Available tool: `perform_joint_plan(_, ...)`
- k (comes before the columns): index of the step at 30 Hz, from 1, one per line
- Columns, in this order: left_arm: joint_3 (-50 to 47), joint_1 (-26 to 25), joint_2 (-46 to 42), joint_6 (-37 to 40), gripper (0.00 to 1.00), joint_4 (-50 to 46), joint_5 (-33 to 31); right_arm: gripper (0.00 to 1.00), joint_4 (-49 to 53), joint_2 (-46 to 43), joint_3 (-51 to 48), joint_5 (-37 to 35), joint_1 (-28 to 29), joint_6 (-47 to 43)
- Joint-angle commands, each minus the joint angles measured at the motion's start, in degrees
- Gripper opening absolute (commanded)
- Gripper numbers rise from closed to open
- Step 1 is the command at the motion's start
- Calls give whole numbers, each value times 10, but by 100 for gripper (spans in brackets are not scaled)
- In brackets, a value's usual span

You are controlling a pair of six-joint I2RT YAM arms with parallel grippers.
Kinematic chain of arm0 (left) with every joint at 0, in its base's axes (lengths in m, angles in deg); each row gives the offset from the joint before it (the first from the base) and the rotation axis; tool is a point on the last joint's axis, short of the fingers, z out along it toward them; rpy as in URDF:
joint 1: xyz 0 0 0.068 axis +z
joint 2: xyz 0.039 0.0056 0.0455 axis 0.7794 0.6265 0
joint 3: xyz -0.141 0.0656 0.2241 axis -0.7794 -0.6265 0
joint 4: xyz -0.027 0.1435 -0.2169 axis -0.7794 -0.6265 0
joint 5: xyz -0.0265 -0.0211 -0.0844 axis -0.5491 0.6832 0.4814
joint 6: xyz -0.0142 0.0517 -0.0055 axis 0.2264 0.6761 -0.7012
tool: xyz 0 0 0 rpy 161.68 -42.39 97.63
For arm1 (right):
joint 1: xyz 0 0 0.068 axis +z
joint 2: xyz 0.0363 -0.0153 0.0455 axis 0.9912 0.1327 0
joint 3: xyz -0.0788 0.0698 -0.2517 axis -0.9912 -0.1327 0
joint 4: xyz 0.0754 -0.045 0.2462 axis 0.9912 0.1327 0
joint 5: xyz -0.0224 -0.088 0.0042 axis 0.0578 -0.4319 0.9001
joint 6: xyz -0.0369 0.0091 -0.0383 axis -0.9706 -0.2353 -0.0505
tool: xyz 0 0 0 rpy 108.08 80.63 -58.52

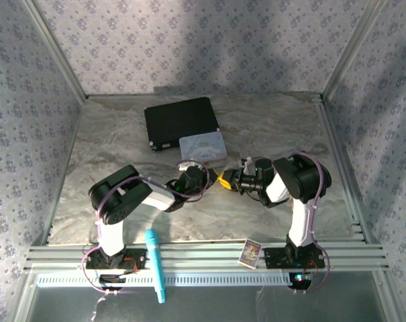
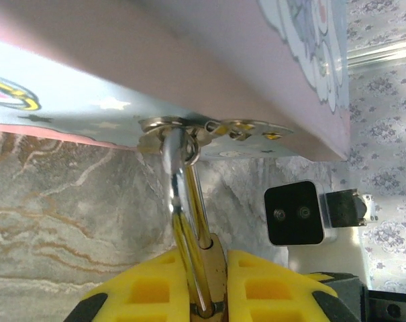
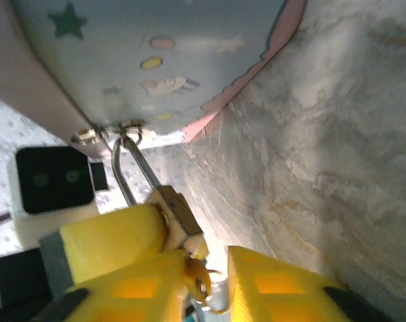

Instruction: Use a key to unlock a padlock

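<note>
Open worktop (image 1: 115, 134) on the left and far right, easy to pass over. Blocked at the back middle by a black flat case (image 1: 181, 121) and, just in front of it, the tin box (image 1: 203, 147). Tight spot at the near side of the box: left pincer (image 2: 204, 268) and right pincer (image 3: 209, 268) tip to tip, padlock (image 3: 176, 208) hung on the box latch (image 2: 189, 127) between them. Shut in by walls (image 1: 28, 134) on 3 sides. On the near rail (image 1: 203, 255), a teal pen (image 1: 154, 265) and a small card (image 1: 251, 252) in the way.

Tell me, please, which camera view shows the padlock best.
Right wrist: the padlock shows its brass body and shackle, hooked on the tin. Left wrist gives mostly shackle; in top external it is too small to tell.
</note>
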Motion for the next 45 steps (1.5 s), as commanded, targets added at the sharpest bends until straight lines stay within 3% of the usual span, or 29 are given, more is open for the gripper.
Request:
perform_joint_plan(1,7,-19,-2,-42,0,-83,79,42,168,-19,-20,-13,11,-46)
perform_joint_plan(4,11,-18,-8,-38,0,-109,80,52,266,-71,-23,-39,10,-104)
perform_joint_plan(10,9,-15,-6,-42,0,-109,84,60,470,-179,-9,-99,8,-212)
perform_joint_plan(15,4,-13,-6,-45,0,-102,85,55,588,-236,8,-145,7,-281)
perform_joint_plan(17,3,-12,-7,-47,0,-101,88,45,626,-261,20,-161,9,-328)
perform_joint_plan(19,2,-10,-7,-52,0,-95,97,45,687,-295,44,-200,23,-404)
perform_joint_plan(23,2,-10,-8,-54,0,-91,112,56,786,-380,76,-369,83,-489)
perform_joint_plan(24,3,-10,-8,-54,0,-91,115,73,799,-405,81,-410,100,-509)
perform_joint_plan(25,2,-10,-8,-55,0,-91,117,97,808,-422,84,-445,114,-527)
perform_joint_plan(26,1,-9,-9,-55,0,-91,118,99,807,-433,85,-469,122,-530)
perform_joint_plan(31,-4,-5,-14,-55,0,-93,127,99,757,-470,77,-580,174,-580)
perform_joint_plan(33,-7,-2,-18,-53,0,-93,132,99,707,-482,58,-584,193,-645)
perform_joint_plan(36,-14,0,-28,-45,0,-99,135,96,663,-490,35,-576,197,-673)
perform_joint_plan(39,-1,1,-40,-22,0,-145,139,84,642,-490,26,-545,190,-692)
perform_joint_plan(41,-7,2,-45,-23,0,-142,140,69,598,-486,1,-532,188,-712)
perform_joint_plan(45,-14,6,-53,-25,0,-141,146,65,556,-462,-17,-506,201,-734)
